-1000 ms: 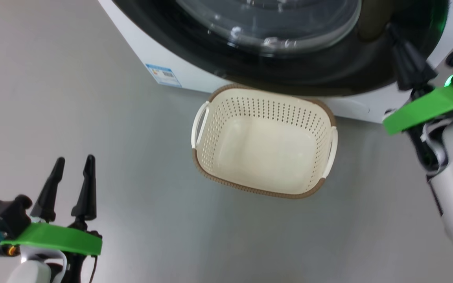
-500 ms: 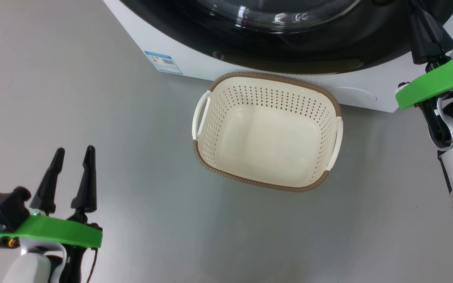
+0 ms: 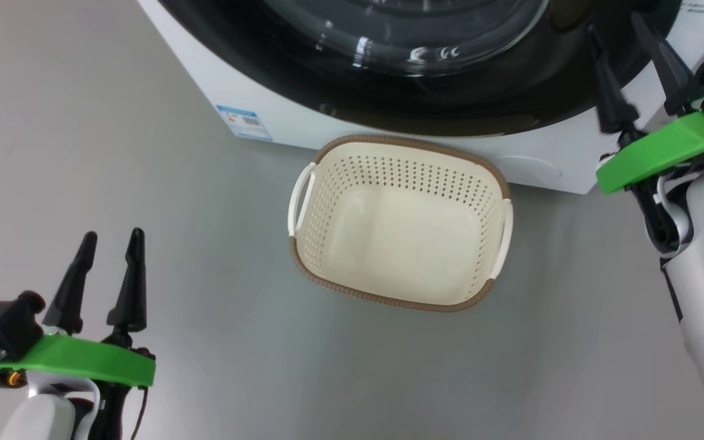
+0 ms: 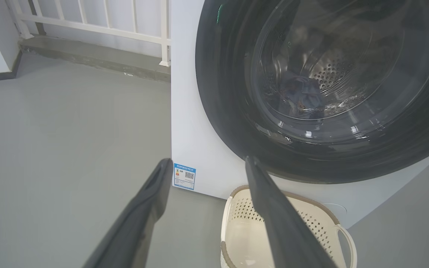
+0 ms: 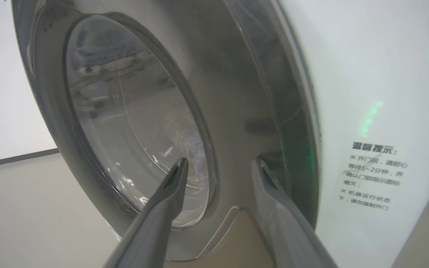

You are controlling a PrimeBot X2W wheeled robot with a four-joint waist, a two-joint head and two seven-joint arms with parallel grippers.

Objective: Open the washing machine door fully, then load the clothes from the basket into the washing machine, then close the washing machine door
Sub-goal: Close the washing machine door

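On the floor (image 3: 83, 122) before the door (image 3: 450, 104), the basket (image 3: 388, 142) is set. The right gripper (image 3: 613, 22), near the door's rim, and the left gripper (image 3: 114, 233) are held spread.

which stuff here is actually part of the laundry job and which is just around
Part of the job: washing machine, washing machine door, empty basket, clothes behind the door glass.
Just there: blue label sticker, white railing, printed notice on the machine.

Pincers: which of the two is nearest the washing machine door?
The right pincer, open at the rim of the glossy black round door; the left pincer hovers over grey floor, well away.
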